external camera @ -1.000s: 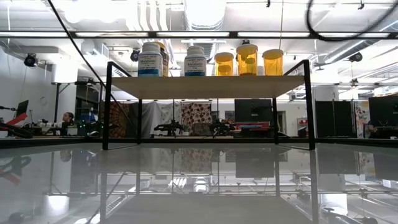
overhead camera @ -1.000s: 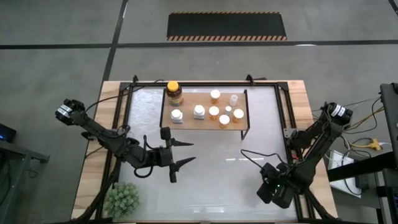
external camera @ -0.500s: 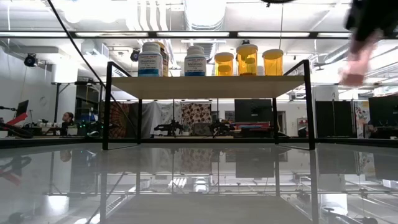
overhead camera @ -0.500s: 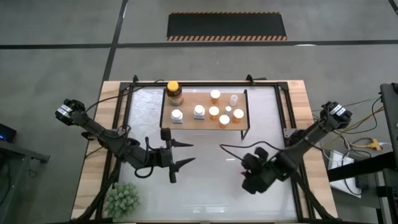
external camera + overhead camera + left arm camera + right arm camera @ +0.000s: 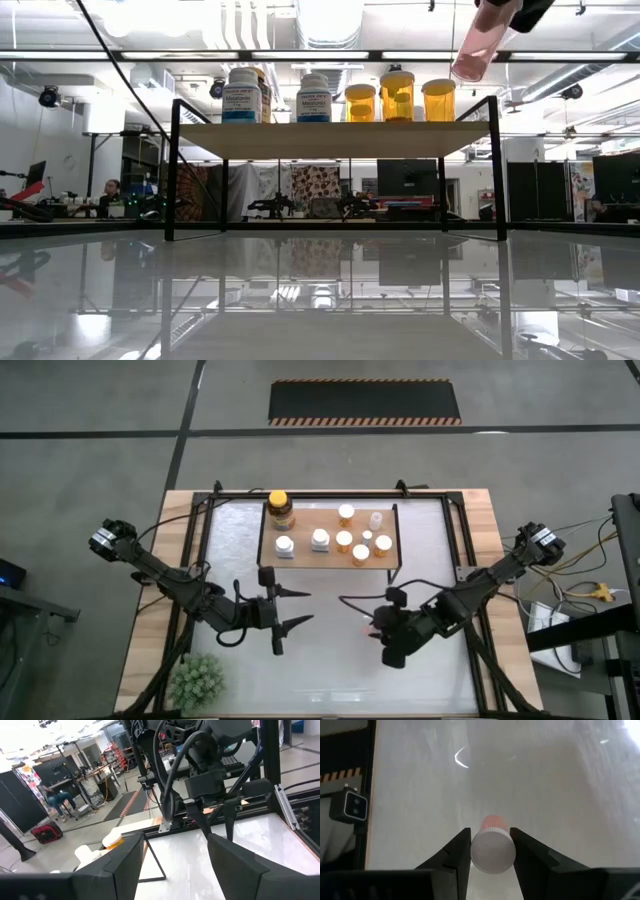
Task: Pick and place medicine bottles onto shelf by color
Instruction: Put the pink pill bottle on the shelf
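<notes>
**Q:** How far along is the sorting?

**A:** In the high view, I count nine bottles already on the light-wood rectangular shelf on thin black legs [image 5: 330,520]: the larger amber jar with a yellow-orange lid [image 5: 280,509] at its 10 o'clock corner, two white round bottles [image 5: 285,546] toward 8 o'clock, four orange pale-capped bottles [image 5: 344,540] around the centre, a small white-capped one among them, and a tiny pale bottle [image 5: 376,520] toward 2 o'clock. My right gripper [image 5: 490,851] is clenched on a small pink bottle with a pale ribbed cap [image 5: 492,850], carried above the glossy table top [image 5: 330,660] at about 5 o'clock of the shelf, off its front edge. I judge this to be the last bottle; I see none lying on the table.

**Q:** What room is there to move?

**A:** The left gripper [image 5: 290,607] waits with fingers released at 7 o'clock of the shelf, well apart from the right arm. The table between the carried bottle and the shelf is bare. The shelf's 4 o'clock corner, beside the orange group, looks free; I would mind the black leg frame [image 5: 397,550] on that edge. The green bushy plant [image 5: 195,680] sits far off at the table's 7 o'clock corner.
</notes>
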Available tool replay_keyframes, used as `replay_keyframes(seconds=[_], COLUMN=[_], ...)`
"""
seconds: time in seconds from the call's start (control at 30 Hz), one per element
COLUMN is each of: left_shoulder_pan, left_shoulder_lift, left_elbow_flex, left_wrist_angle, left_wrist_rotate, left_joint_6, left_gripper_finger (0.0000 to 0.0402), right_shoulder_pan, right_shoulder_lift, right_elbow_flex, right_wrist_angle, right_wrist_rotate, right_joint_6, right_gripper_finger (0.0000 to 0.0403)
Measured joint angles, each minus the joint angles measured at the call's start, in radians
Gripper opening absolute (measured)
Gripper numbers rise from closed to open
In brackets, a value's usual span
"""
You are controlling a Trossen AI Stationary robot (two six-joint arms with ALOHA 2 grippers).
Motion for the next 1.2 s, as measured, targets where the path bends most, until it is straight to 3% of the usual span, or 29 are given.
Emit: replay_keyframes(seconds=[0.23, 0.67, 1.0, 1.2], left_shoulder_pan=[0.000, 0.000, 0.000, -0.001], left_shoulder_lift=[0.000, 0.060, 0.070, 0.078], left_elbow_flex=[0.000, 0.002, 0.002, 0.002], left_wrist_angle=[0.000, 0.000, 0.001, 0.001], left_wrist_rotate=[0.025, 0.054, 0.054, 0.053], left_joint_6=[-0.037, -0.111, -0.137, -0.155], left_gripper_finger=[0.0206, 0.0206, 0.0207, 0.0254], right_shoulder_pan=[-0.020, -0.040, -0.065, -0.063], right_shoulder_lift=[0.000, 0.000, 0.000, 0.000], right_elbow_flex=[0.002, 0.003, 0.009, 0.009], right_wrist_angle=[0.023, 0.226, 0.248, 0.246], right_wrist_rotate=[-0.001, -0.004, -0.028, -0.030], right_joint_6=[-0.130, -0.380, -0.405, -0.403], right_gripper_finger=[0.0116, 0.0116, 0.0115, 0.0114])
